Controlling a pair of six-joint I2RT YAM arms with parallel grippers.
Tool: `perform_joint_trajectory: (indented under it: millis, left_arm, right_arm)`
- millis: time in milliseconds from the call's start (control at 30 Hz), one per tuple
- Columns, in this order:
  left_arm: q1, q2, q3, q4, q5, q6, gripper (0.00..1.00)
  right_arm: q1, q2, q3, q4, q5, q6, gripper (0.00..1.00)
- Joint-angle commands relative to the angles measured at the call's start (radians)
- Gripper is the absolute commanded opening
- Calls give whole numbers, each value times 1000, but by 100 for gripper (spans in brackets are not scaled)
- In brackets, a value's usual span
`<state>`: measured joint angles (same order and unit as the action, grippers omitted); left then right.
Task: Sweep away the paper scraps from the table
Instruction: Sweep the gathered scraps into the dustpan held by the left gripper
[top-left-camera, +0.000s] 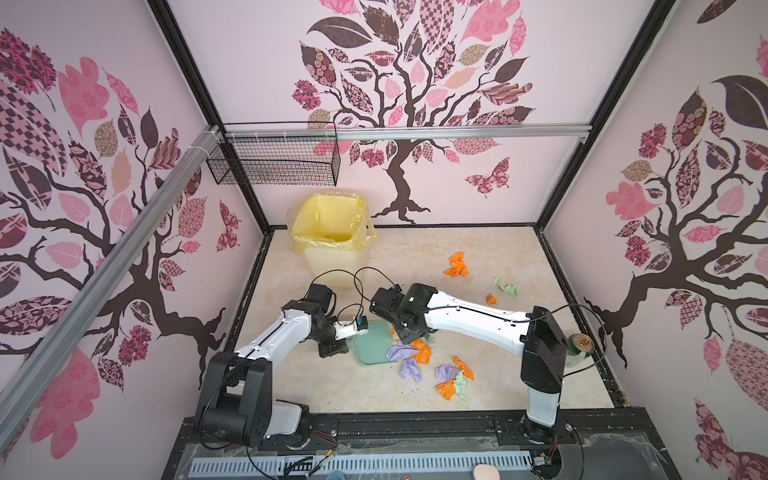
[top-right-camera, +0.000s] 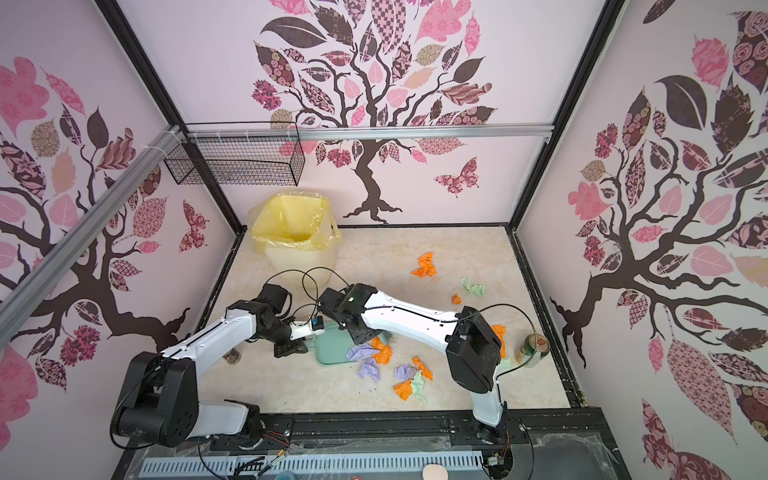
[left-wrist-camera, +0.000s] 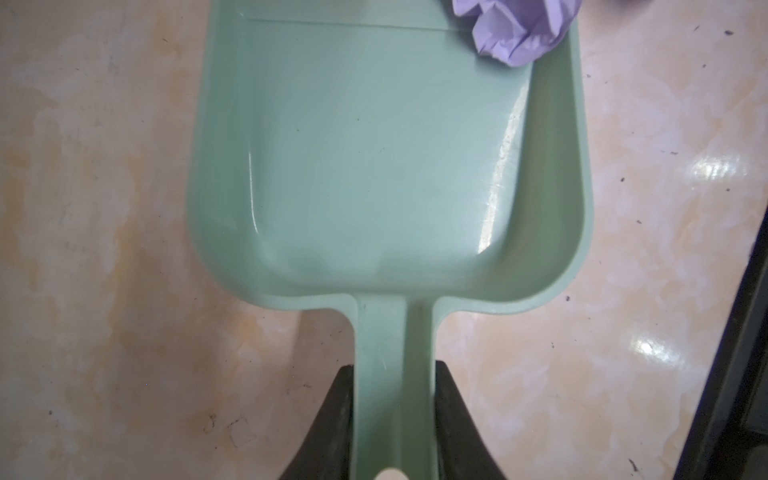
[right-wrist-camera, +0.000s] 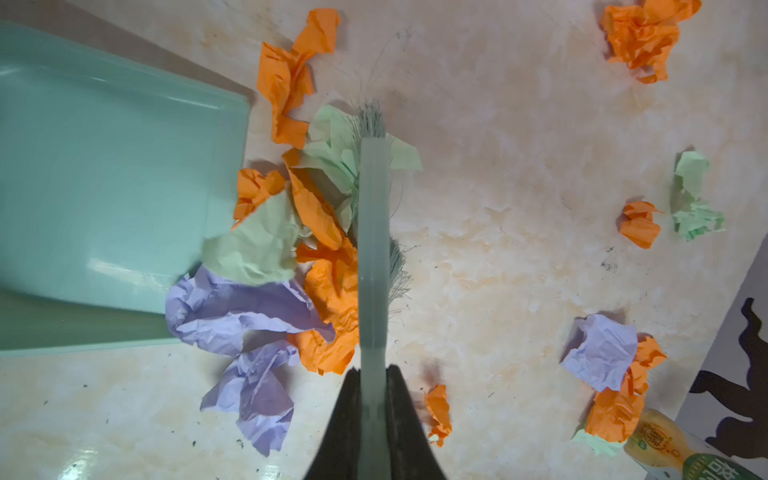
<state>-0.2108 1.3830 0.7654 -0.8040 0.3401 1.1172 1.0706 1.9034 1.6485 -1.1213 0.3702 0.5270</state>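
My left gripper (left-wrist-camera: 395, 370) (top-left-camera: 332, 347) is shut on the handle of the teal dustpan (left-wrist-camera: 386, 166) (top-left-camera: 372, 343), which lies flat on the table (top-left-camera: 353, 386). My right gripper (right-wrist-camera: 373, 372) (top-left-camera: 405, 332) is shut on the brush (right-wrist-camera: 373, 249). The brush's bristles press a pile of orange, lilac and pale green paper scraps (right-wrist-camera: 316, 249) (top-left-camera: 409, 353) against the dustpan's open lip. One lilac scrap (left-wrist-camera: 515, 29) overlaps that lip. More scraps lie apart: an orange one (top-left-camera: 456, 265), a green one (top-left-camera: 506, 286) and a mixed cluster (top-left-camera: 455, 378).
A bin with a yellow liner (top-left-camera: 328, 237) stands at the back left, behind the left arm. A green can (top-left-camera: 579, 345) sits by the right edge, beside the right arm's elbow. A wire basket (top-left-camera: 274, 162) hangs on the back rail. Black frame edges border the table.
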Motion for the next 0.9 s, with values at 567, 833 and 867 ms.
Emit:
perform_joint_trajectory:
  millis: [567, 833, 867]
  left_arm:
    - [-49, 55, 63, 17, 8, -66, 0]
    - [-49, 51, 30, 30, 0, -63, 0]
    - [-49, 48, 25, 32, 2, -62, 0]
  right_arm:
    - [34, -38, 95, 112, -103, 19, 0]
    - [34, -149, 63, 108, -54, 43, 0]
    - [35, -172, 55, 105, -47, 49, 0]
